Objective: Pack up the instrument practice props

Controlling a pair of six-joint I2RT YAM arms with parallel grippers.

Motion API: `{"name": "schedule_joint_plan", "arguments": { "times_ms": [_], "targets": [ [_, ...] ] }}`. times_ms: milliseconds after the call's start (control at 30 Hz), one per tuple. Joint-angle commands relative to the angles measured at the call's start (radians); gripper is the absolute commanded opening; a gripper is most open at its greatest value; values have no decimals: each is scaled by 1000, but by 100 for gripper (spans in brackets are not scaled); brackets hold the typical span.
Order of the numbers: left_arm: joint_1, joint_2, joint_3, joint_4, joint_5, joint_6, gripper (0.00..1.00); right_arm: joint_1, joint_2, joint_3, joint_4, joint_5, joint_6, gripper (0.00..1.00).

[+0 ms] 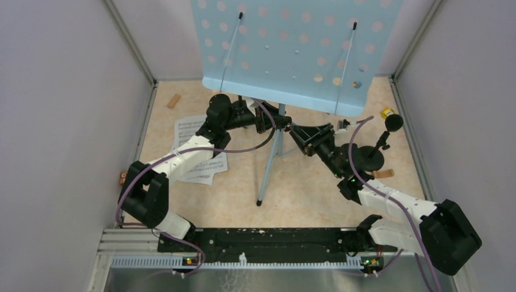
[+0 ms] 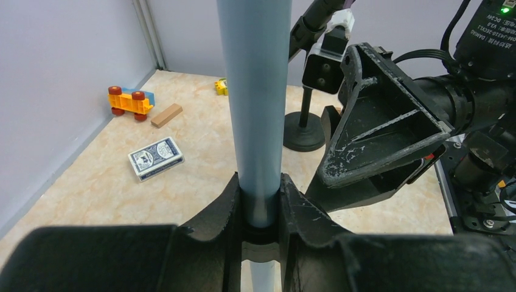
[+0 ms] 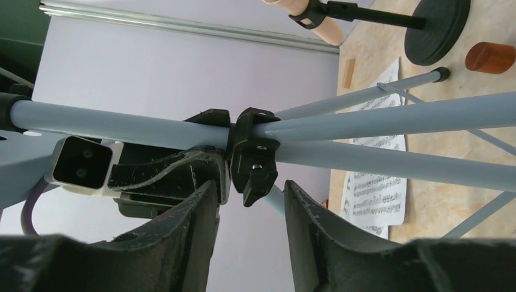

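The light-blue perforated music rack (image 1: 292, 48) stands upright on its grey pole and tripod legs (image 1: 271, 164). My left gripper (image 1: 268, 118) is shut on the pole (image 2: 255, 91), which sits tight between both fingers. My right gripper (image 1: 299, 132) is open, its fingers (image 3: 195, 225) on either side of the black clamp knob (image 3: 254, 164) at the pole joint without touching it. White sheet music (image 1: 195, 149) lies on the floor to the left. A black microphone (image 1: 394, 123) sits in a round-based holder (image 1: 368, 159). A beige microphone (image 3: 310, 18) sits in another holder (image 3: 439, 30).
A blue-patterned card box (image 2: 156, 157), a toy car of coloured blocks (image 2: 129, 101) and a wooden block (image 2: 166, 115) lie on the floor. A yellow block (image 1: 386, 113) lies near the right wall and a brown wooden cylinder (image 1: 383, 174) by the beige microphone's holder. Walls enclose three sides.
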Motion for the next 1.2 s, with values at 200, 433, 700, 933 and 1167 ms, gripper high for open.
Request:
{"name": "schedule_joint_plan", "arguments": {
  "times_ms": [200,433,700,933,1167],
  "targets": [
    [1,30,3,-91,3,24,1,-6,62,41,122,-60,72,30],
    [2,29,3,-90,2,27,1,-6,54,60,95,-62,-24,0],
    [2,30,3,-90,6,23,1,15,22,184,-46,-171,-896,0],
    [1,32,9,-88,15,16,0,146,-15,141,-177,-390,-1995,0],
    [2,26,7,-87,11,16,1,325,41,157,-534,-126,-2763,6]
  ]
}}
